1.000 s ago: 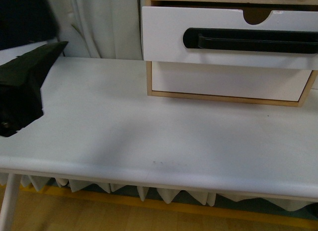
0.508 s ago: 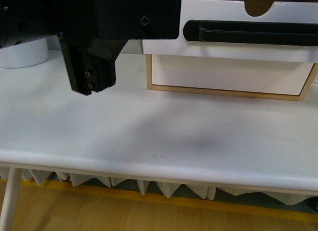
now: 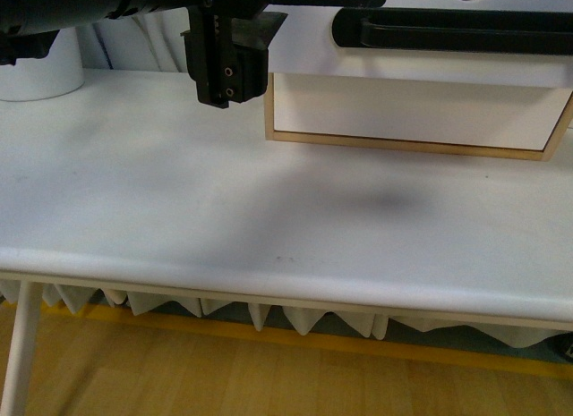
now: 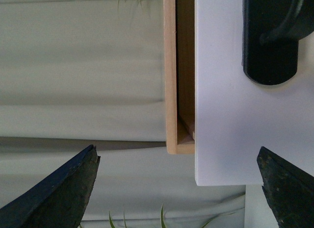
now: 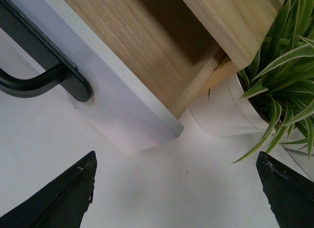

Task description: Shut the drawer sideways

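The drawer (image 3: pixel 421 65) is a white front with a long black bar handle (image 3: pixel 448 29), pulled out of the light-wood cabinet (image 3: pixel 403 146) at the table's back right. My left gripper (image 3: pixel 226 80) is open and hangs just left of the drawer's left end. In the left wrist view its gripper (image 4: pixel 179 189) frames the corner of the drawer front (image 4: pixel 221 115), with the handle end (image 4: pixel 270 41) beyond. My right gripper (image 5: pixel 176 193) is open above the table, by the drawer's other end (image 5: pixel 117 115); it is out of the front view.
A plain white drawer front (image 3: pixel 403 112) sits below the open one. A white pot (image 3: pixel 31 76) stands at the back left. A white pot (image 5: pixel 221 115) with a striped plant (image 5: pixel 284 66) stands beside the cabinet. A pale curtain (image 4: pixel 73 66) hangs behind.
My left arm has swung from the table's left side up and right to the drawer's left end. The drawer now sits higher in the front view.
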